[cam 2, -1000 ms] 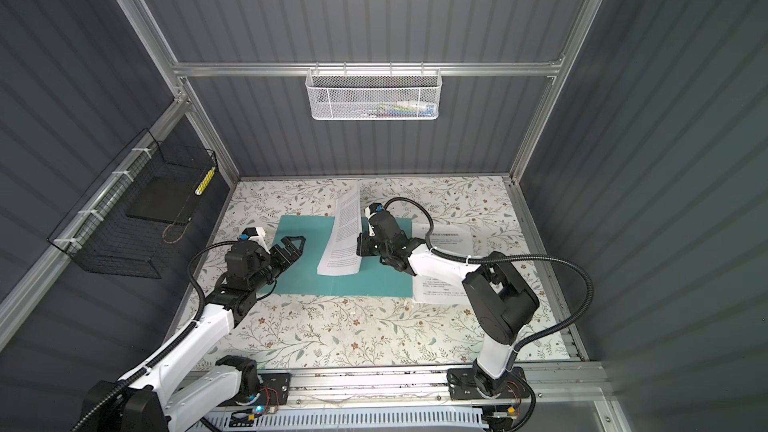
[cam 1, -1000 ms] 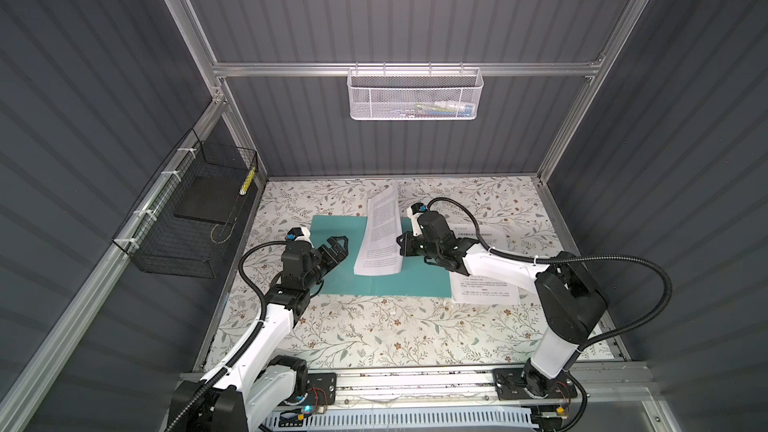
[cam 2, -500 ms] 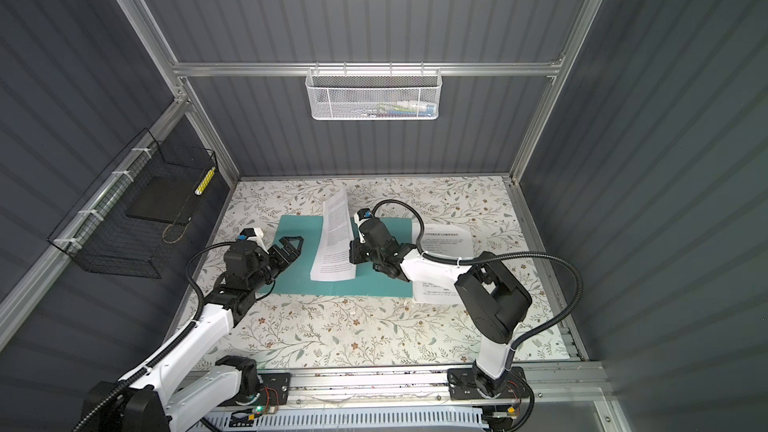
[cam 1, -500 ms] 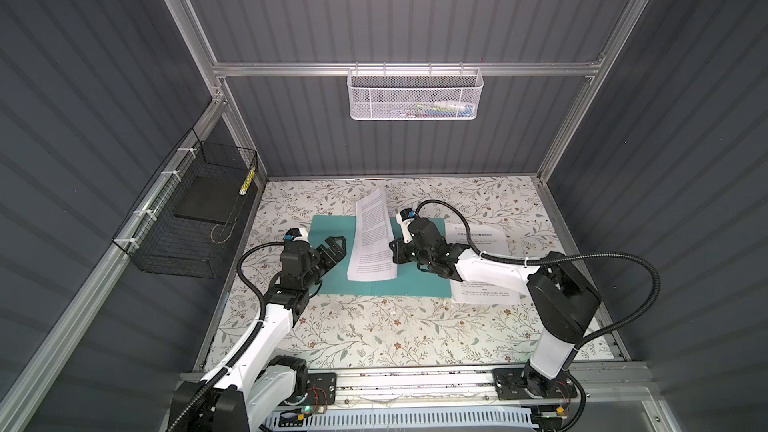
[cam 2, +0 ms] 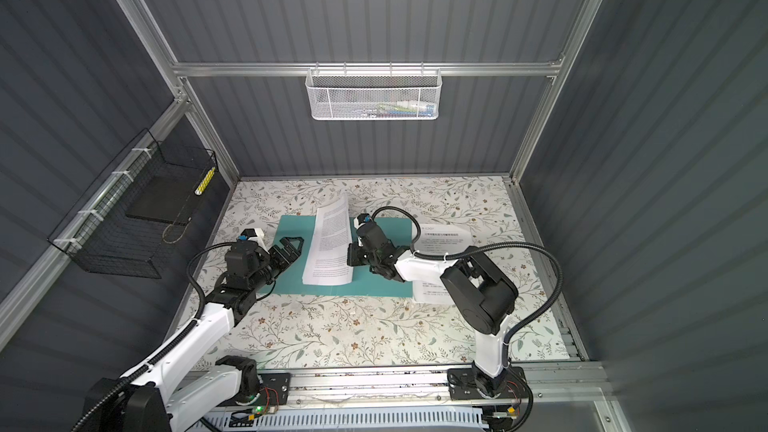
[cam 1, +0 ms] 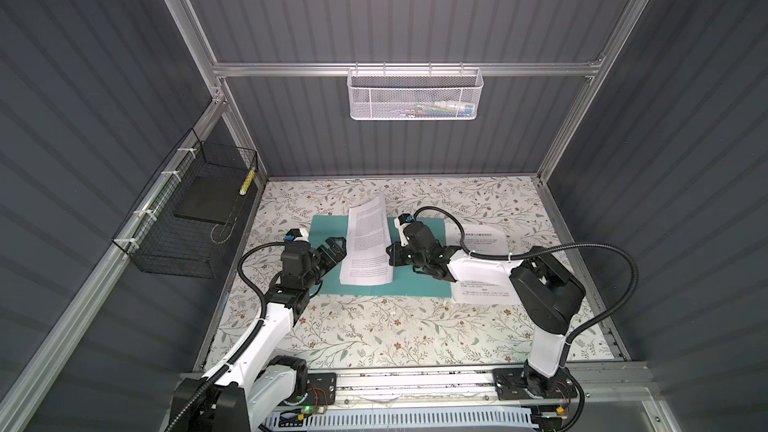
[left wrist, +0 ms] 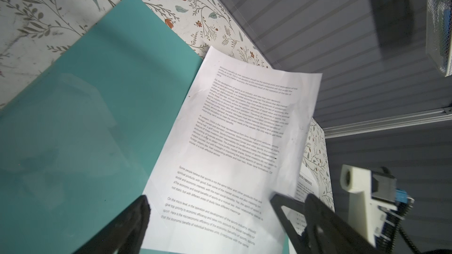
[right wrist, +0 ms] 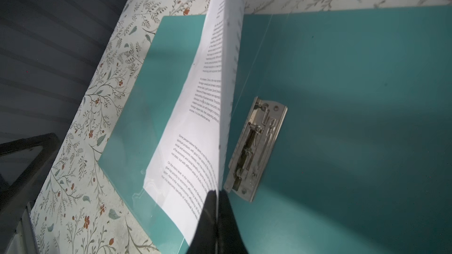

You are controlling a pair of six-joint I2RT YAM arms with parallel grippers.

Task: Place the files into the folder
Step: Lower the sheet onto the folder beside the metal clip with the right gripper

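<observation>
Between dark ribbed walls [cam 1: 374, 14], floral tabletop [cam 1: 374, 326] bears teal folder [cam 1: 326, 224].

The folder [right wrist: 354, 81] looks like smooth teal plastic with a faint sheen. A clear film [left wrist: 73, 123] over one cover is glossy and catches the light. Its clip [right wrist: 255, 150] is dull silvery metal, tarnished and scratched. The printed sheet [left wrist: 234, 142] is matt white paper, lightly crinkled. The bench [cam 1: 374, 326] wears a matt floral-print covering, scuffed in places. The right end effector [right wrist: 216, 199] is matt black plastic; the frame rail [cam 1: 291, 69] is brushed aluminium.
</observation>
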